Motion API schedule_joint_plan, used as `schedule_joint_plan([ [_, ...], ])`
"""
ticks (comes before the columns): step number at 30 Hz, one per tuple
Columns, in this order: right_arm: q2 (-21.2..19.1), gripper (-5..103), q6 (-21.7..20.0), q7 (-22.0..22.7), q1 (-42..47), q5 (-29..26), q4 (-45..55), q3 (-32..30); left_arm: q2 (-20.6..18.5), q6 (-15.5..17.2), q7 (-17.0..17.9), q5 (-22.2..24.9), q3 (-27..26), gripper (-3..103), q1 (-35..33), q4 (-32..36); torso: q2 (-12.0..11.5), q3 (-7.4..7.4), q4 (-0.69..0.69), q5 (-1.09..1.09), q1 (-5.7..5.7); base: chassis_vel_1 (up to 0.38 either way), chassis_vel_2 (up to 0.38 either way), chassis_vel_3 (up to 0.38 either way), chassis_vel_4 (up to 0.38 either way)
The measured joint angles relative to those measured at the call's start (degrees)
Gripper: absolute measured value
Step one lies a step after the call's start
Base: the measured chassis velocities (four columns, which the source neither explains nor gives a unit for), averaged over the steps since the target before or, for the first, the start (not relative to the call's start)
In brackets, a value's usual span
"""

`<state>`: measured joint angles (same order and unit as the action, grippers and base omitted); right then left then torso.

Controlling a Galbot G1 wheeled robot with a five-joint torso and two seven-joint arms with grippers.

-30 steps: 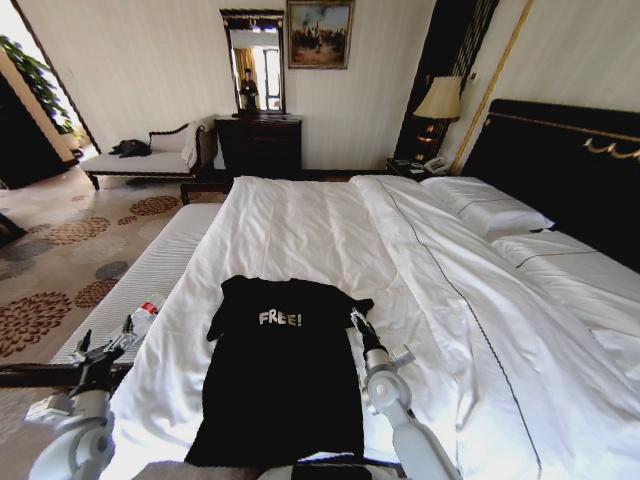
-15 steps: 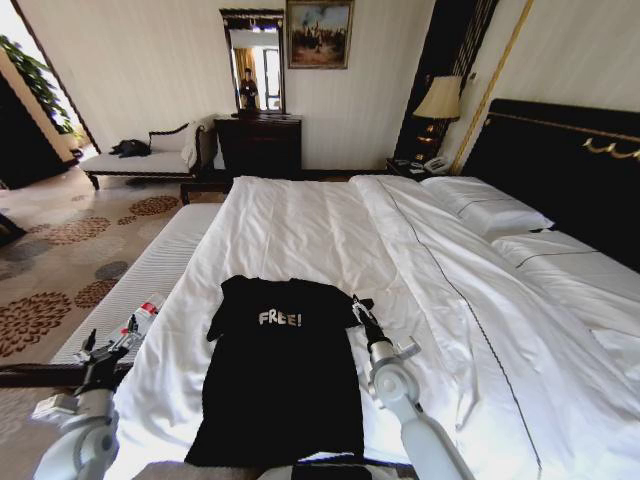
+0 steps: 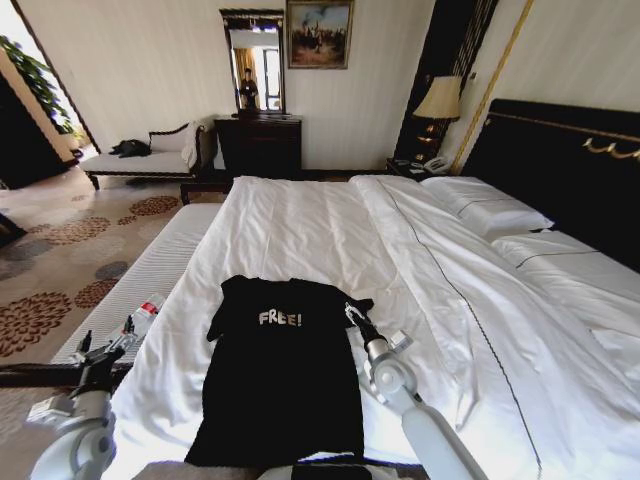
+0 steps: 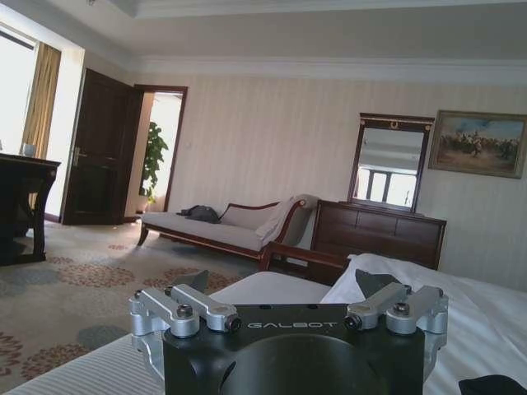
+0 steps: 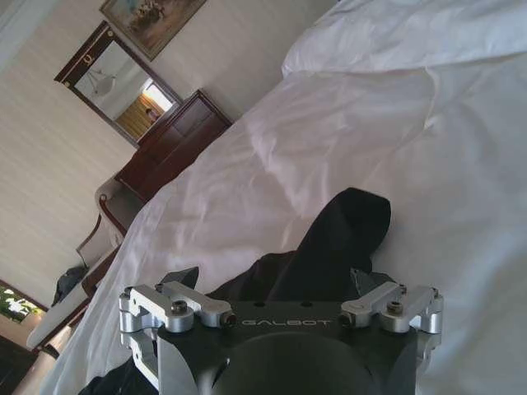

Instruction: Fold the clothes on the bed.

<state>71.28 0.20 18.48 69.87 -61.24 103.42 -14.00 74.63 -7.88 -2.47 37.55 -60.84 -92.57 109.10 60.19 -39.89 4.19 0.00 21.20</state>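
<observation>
The black T-shirt [image 3: 282, 375] lay flat on the near part of the bed [image 3: 420, 300], chest side up, its white "FREE!" lettering [image 3: 279, 318] readable in the head view. Its hem lay toward the robot and its collar toward the far edge of the mattress.

The right gripper [image 3: 352, 314] was positioned at the shirt's right sleeve [image 3: 358, 304], with the dark fabric directly ahead of it. In the right wrist view the right gripper [image 5: 276, 284] had its fingers spread apart, with the sleeve [image 5: 338, 239] rising between and beyond them. Whether the fingertips touched the cloth could not be determined. White duvet [image 5: 346, 140] lay beyond the sleeve on all sides.

The left gripper [image 3: 104, 350] was off the mattress, beside the bed's left edge and well apart from the shirt. A plastic bottle [image 3: 143, 316] lay just ahead of it on the striped bench [image 3: 150, 275] alongside the bed. In the left wrist view the left gripper [image 4: 284, 288] likewise had its fingers apart, with nothing between them. A chaise [image 4: 222, 230] and a dark dresser [image 4: 375, 239] stood beyond it against the far wall.
</observation>
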Motion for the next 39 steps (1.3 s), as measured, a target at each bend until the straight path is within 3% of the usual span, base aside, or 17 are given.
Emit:
schedule_joint_plan([
  [10, -0.06, 100, 1.34, -0.24, 0.27, 1.79, -0.41, -1.55, 0.28, 0.0, -0.01, -0.32, 0.11, 100, -0.17, 0.25, 0.0, 0.0, 0.0, 0.0, 0.0, 0.0, 0.0, 0.0, 0.0],
  [27, 0.87, 100, -1.37, 2.12, 1.58, -0.19, 1.17, 0.61, 0.56, -0.05, -0.02, -0.35, -0.29, 100, -0.76, 0.71, 0.0, 0.0, 0.0, 0.0, 0.0, 0.0, 0.0, 0.0, 0.0],
  [31, 0.75, 100, -2.11, 3.69, 3.14, -6.08, 6.17, 0.7, 0.76, -0.06, -0.02, -0.37, -0.22, 100, -0.69, 0.76, 0.0, 0.0, 0.0, 0.0, 0.0, 0.0, 0.0, 0.0, 0.0],
  [34, 0.86, 100, -4.19, 8.8, 3.87, -16.47, 16.76, -0.05, 1.04, -0.03, -0.01, -0.64, 0.0, 100, -0.6, 0.89, 0.0, 0.0, 0.0, 0.0, 0.0, 0.0, 0.0, 0.0, 0.0],
  [39, -0.16, 100, -4.98, 10.41, 3.38, -20.12, 22.89, -1.84, 1.36, 0.11, 0.01, -1.05, 0.16, 100, -0.61, 1.07, 0.0, 0.01, 0.0, -0.01, -0.01, 0.0, 0.0, 0.0, 0.0],
])
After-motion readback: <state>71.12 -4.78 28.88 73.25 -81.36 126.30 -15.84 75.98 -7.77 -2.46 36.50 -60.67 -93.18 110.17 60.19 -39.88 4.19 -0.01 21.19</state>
